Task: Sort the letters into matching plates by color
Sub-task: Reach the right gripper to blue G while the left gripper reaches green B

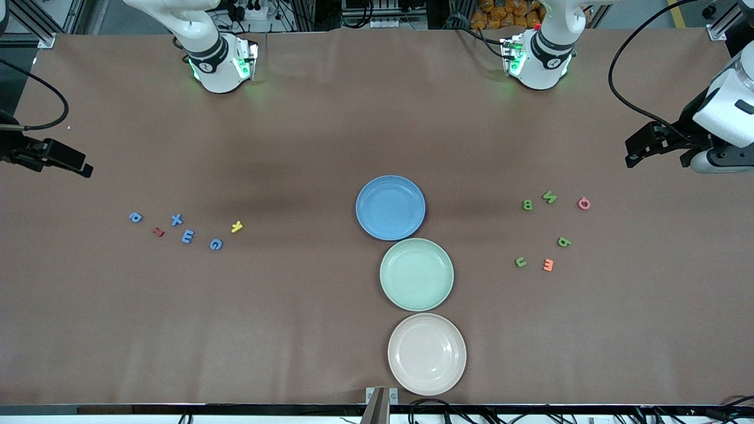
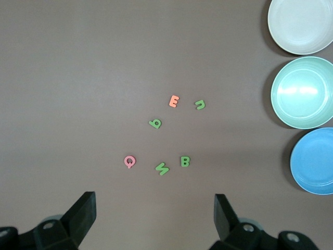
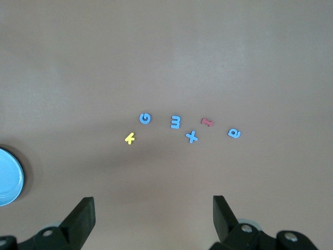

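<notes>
Nearest the camera sits the beige plate (image 1: 427,354), then the green plate (image 1: 416,274) and blue plate (image 1: 390,207), a touching row on the bench (image 1: 294,324). Blue letters (image 1: 187,237) lie toward the right arm's end, green letters (image 1: 527,204) toward the left arm's. Left tool (image 2: 155,216) and right tool (image 3: 153,216) hover spread, holding nothing, each over its own cluster's edge.

I work in a robotics lab: my two arm bases (image 1: 221,62) are bolted to a wide desk (image 1: 294,330) under a plain brown cover, black cables (image 1: 633,65) trail across it, and aluminium framing (image 1: 35,23) stands along its edge.
</notes>
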`<state>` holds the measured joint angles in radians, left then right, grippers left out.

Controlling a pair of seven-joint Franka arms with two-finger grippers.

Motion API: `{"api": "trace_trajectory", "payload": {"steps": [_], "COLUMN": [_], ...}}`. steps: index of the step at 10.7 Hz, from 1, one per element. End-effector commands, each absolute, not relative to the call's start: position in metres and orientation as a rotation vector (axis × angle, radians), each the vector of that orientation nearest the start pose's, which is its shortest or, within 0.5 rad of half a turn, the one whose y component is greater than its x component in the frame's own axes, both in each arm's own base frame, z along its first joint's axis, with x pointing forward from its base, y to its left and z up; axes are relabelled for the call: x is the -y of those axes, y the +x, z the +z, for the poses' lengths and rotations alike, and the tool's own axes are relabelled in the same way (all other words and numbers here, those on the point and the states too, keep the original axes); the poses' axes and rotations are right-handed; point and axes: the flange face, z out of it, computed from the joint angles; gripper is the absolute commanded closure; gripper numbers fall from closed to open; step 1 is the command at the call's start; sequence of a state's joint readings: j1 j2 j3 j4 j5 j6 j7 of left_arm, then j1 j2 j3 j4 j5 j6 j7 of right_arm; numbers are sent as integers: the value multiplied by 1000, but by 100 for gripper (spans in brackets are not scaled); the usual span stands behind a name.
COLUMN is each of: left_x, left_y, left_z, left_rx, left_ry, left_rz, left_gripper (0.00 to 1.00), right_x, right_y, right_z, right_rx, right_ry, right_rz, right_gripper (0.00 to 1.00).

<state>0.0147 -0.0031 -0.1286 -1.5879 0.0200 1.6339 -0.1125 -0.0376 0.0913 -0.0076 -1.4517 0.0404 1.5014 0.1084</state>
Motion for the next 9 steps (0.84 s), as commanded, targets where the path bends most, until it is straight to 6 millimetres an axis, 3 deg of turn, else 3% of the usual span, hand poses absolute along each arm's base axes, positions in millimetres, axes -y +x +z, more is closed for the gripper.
{"api": "trace_trajectory", "payload": {"steps": [1,3,6,9], "left_x": [59,60,60,73], "left_y": [557,571,602,612], "left_z": [624,608,563,526], "left_rx": [-29,-34,-20,-20], "left_ry": [-3137,-3144,-3153,-3157], "left_rz": [-61,-68,-68,-32], "left_gripper": [0,0,0,0], "right_x": [21,21,28,52], "right_y": [572,572,574,578], "right_z": [627,627,627,605], "right_rx": [-235,-238,-231,-106], "right_ry": [-3089,-3089,-3089,-3088], "right_rz": [71,71,53,21], "right_gripper": [0,0,0,0]}}
